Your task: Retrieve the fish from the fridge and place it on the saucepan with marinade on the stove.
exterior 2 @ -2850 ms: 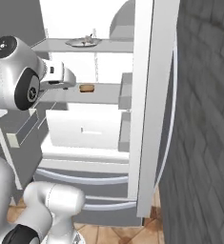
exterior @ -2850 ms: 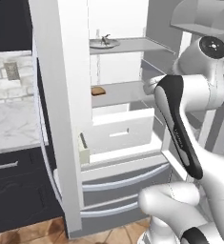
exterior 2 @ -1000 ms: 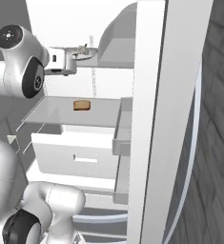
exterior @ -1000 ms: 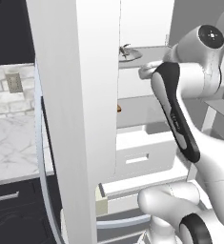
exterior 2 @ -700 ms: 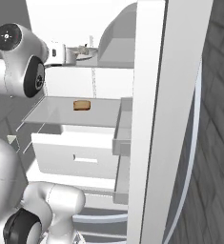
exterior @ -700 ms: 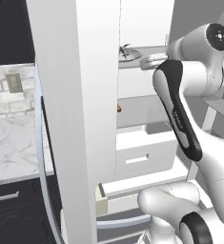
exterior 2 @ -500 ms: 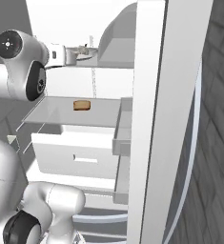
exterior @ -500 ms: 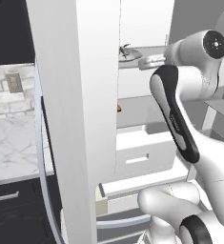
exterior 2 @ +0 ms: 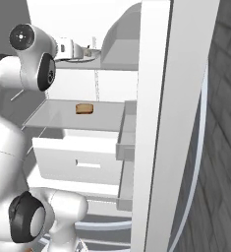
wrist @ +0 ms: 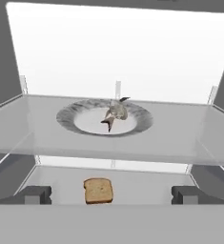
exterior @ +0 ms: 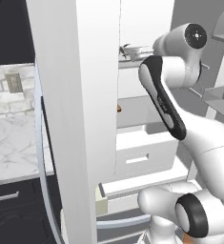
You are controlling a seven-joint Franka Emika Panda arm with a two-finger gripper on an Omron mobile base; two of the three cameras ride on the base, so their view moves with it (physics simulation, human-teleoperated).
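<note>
The fish is what the coming reach turns on, and it lies straight ahead of the hand, a little above the line the hand looks along. The hand is released, its two dark fingertips spread wide with nothing between them. In the hand view they stand low at either side, well short of the shelf edge, so there is free space to cross before any contact.

Beyond the fingertips, the glass upper shelf spans the fridge interior. On it sits a round grey-rimmed plate, and the fish rests in the plate's pale middle, roughly centred between the fingertips as the hand sees it. Its long axis appears to run away from the hand and slightly aslant, with the darker tail tip at the near end. I judge the spread fingers would straddle the body across its narrow width with little or no turn of the wrist.

Below the glass, on the lower shelf, lies a slice of bread, nearer to the camera but off the path. From the right base view the hand is level with the upper shelf, just at the plate's near rim.
</note>
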